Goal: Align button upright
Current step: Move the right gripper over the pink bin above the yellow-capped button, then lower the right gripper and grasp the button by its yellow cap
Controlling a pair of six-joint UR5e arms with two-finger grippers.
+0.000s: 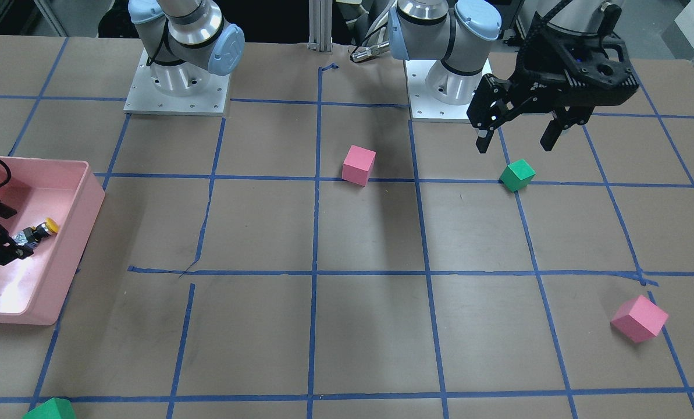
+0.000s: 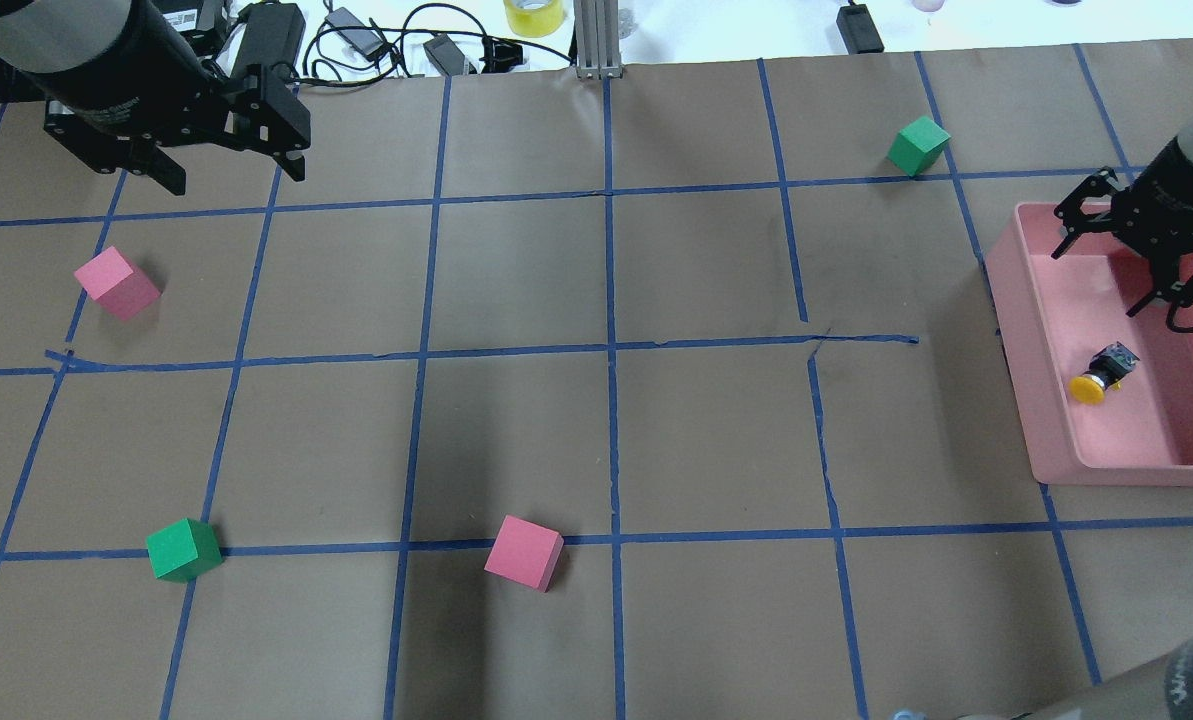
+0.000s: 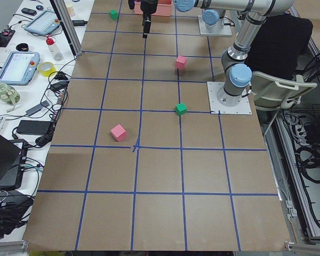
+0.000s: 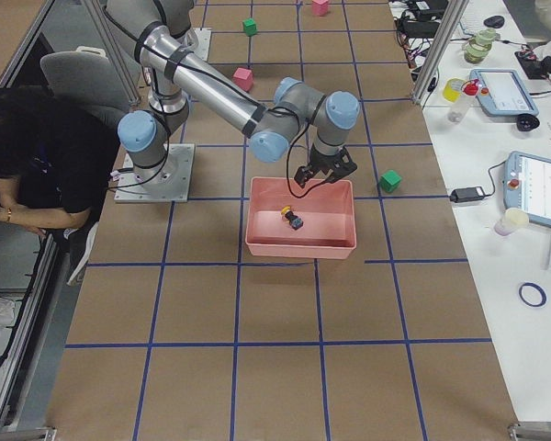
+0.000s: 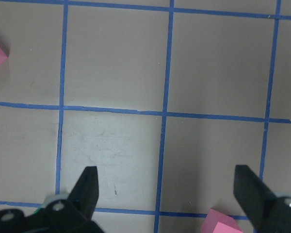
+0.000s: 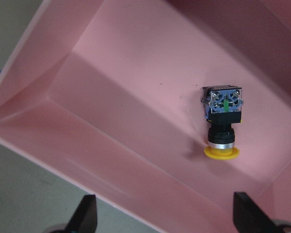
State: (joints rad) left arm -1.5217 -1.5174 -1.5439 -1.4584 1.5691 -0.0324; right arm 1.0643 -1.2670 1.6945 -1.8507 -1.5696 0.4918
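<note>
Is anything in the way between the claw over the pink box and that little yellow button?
Nothing visible. The right gripper hangs open above the pink bin; the button lies on its side on the bin's bare floor, only air between them.

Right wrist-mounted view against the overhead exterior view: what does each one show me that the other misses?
Only the wrist view shows the button's terminal base close up, with its screws and a green mark. Only the overhead view shows two pink cubes, two green cubes, the taped table and the open left gripper. Both show the button lying on its side in the pink bin, with the right gripper open near it, holding nothing.
</note>
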